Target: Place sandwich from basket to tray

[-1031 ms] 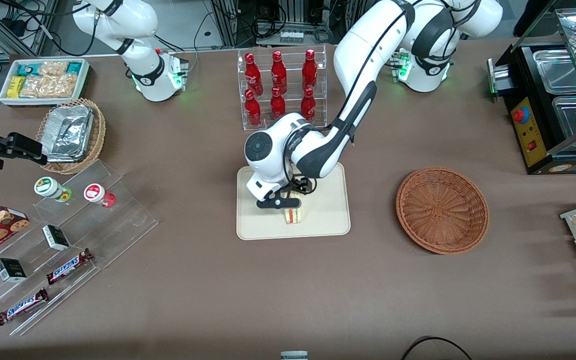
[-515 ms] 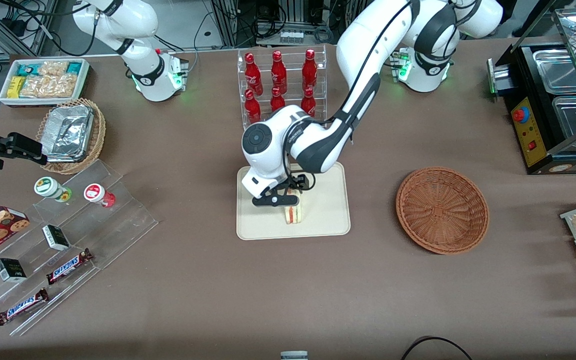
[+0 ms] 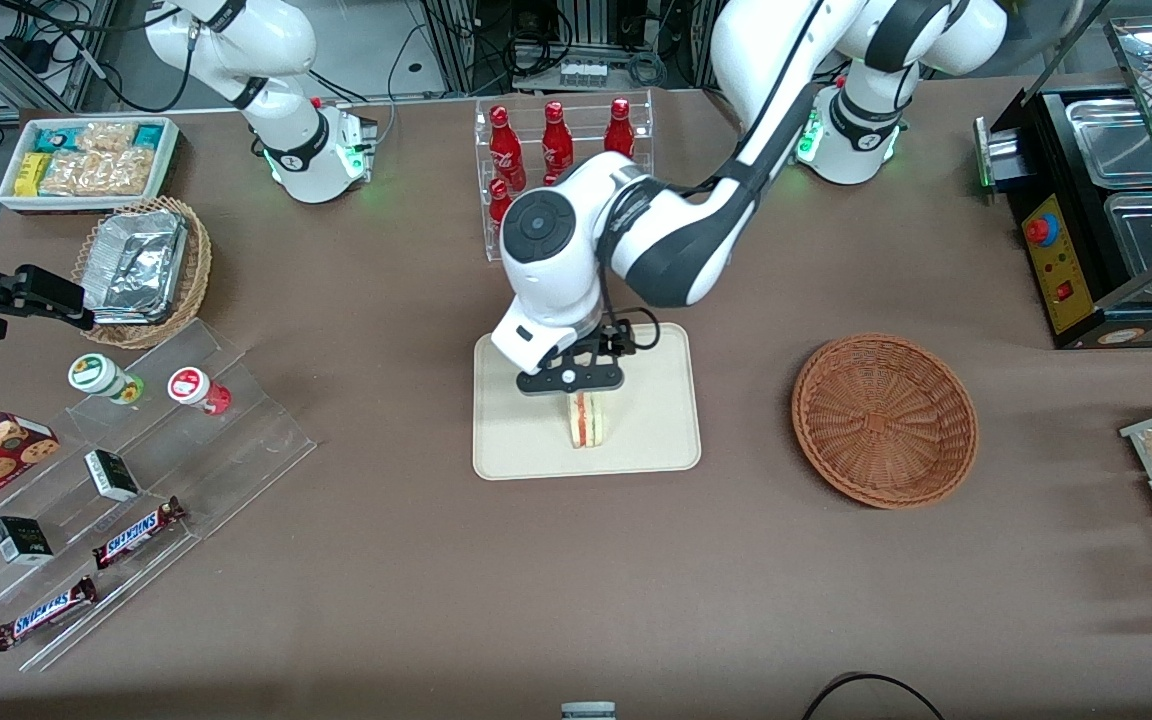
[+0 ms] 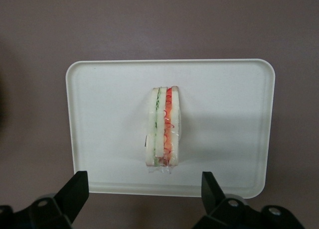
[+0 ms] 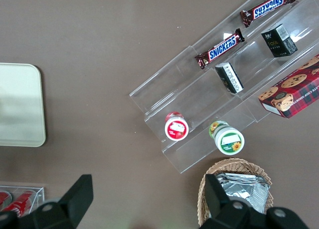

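The sandwich (image 3: pixel 587 420) (image 4: pixel 163 127) stands on its edge on the cream tray (image 3: pixel 656 440) (image 4: pixel 224 114), its red and green filling layers showing. My left gripper (image 3: pixel 572 380) (image 4: pixel 144 194) hangs above the tray, open, with nothing between its black fingers (image 4: pixel 75 191); the sandwich sits free below it. The reddish-brown wicker basket (image 3: pixel 884 420) lies empty on the table toward the working arm's end.
A clear rack of red bottles (image 3: pixel 556 160) stands farther from the front camera than the tray. Toward the parked arm's end are a tan basket with foil containers (image 3: pixel 141 270), a clear stepped display with snacks (image 3: pixel 126 480) and a white snack bin (image 3: pixel 86 160). A black warmer (image 3: pixel 1106 210) stands at the working arm's end.
My left gripper has let go of the sandwich and risen above the tray. The sandwich stays on the tray.
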